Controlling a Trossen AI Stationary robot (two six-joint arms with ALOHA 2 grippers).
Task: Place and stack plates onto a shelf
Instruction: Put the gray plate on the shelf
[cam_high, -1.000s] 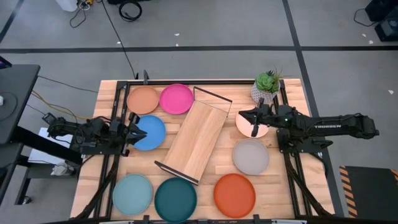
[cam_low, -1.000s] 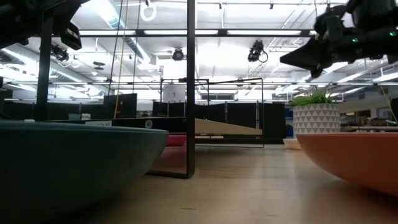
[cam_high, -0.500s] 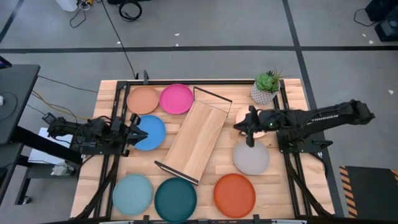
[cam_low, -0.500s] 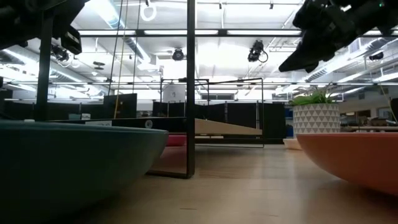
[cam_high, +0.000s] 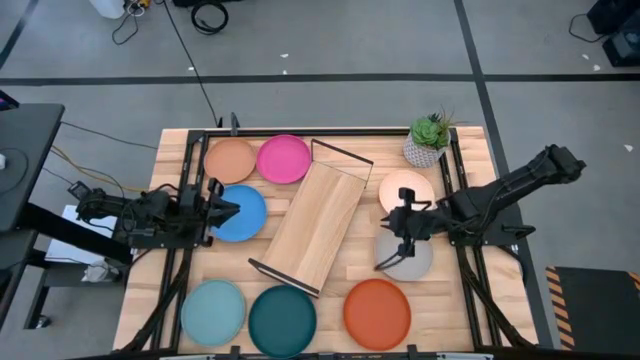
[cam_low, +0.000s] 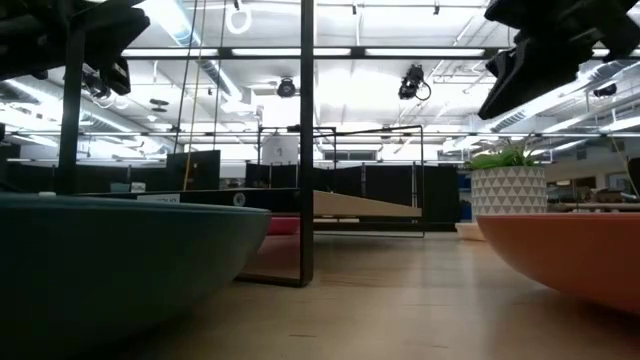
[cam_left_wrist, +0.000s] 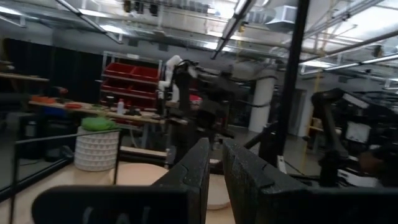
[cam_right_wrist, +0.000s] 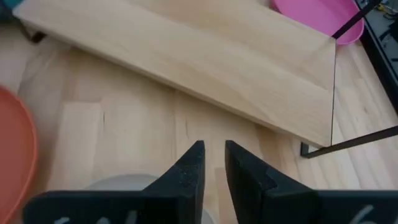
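Shelf: pale board, black wire ends, lies diagonally mid-tabletop, bare. Right claw, nearly pressed together, has dropped from cream-pink plate to grey plate. Left claw, near-closed, over blue plate.

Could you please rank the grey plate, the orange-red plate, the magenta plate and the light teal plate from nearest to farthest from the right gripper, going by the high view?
From the right gripper:
1. Grey plate, directly under it.
2. Orange-red plate, at the near edge beside it.
3. Magenta plate, across the shelf at the far edge.
4. Light teal plate, in the near left corner.
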